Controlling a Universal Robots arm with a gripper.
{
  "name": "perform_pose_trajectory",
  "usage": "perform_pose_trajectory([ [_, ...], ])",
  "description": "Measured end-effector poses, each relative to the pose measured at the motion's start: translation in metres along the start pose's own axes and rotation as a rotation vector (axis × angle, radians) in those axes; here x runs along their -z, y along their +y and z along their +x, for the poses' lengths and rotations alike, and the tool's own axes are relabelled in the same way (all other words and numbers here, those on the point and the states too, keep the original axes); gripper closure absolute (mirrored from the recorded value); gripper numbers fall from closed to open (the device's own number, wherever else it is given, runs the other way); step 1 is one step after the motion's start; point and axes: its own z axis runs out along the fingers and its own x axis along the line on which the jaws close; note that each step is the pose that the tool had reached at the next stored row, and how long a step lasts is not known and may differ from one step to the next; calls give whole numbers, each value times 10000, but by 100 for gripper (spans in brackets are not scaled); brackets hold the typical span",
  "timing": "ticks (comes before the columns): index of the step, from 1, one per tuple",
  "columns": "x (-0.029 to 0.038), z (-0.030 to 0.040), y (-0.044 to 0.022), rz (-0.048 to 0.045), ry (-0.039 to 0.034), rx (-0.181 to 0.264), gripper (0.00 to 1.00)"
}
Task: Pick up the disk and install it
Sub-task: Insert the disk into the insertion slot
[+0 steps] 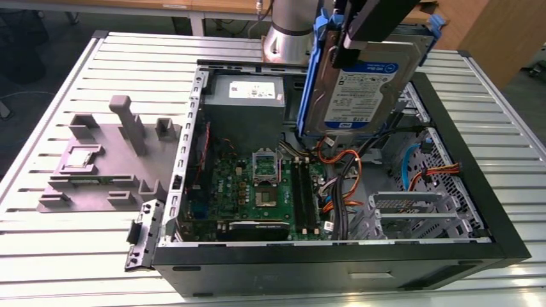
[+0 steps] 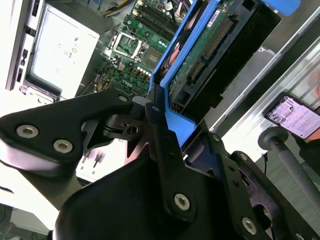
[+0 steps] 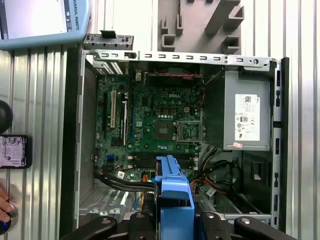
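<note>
The disk, a silver-grey drive with a white-and-blue label in a bright blue carrier, hangs upright and slightly tilted above the open computer case. My gripper is shut on its upper end, clamping the carrier. In the second wrist view the disk's green circuit-board side faces the camera, and the black fingers squeeze the blue carrier. In the first wrist view the carrier juts out from the gripper over the motherboard.
Inside the case sit the grey power supply, orange and blue cables and a metal drive cage. A grey fixture block lies on the slatted table at the exterior view's left. A small dark labelled device and a hand lie beside the case.
</note>
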Motion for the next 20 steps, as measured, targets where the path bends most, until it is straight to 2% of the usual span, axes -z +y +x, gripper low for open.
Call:
perform_pose_trajectory([
  [12,1,18,-3,-1,1,1,64],
  [17,-1,102,-12,0,5,0,64],
  [20,-5,139,-67,0,6,0,64],
])
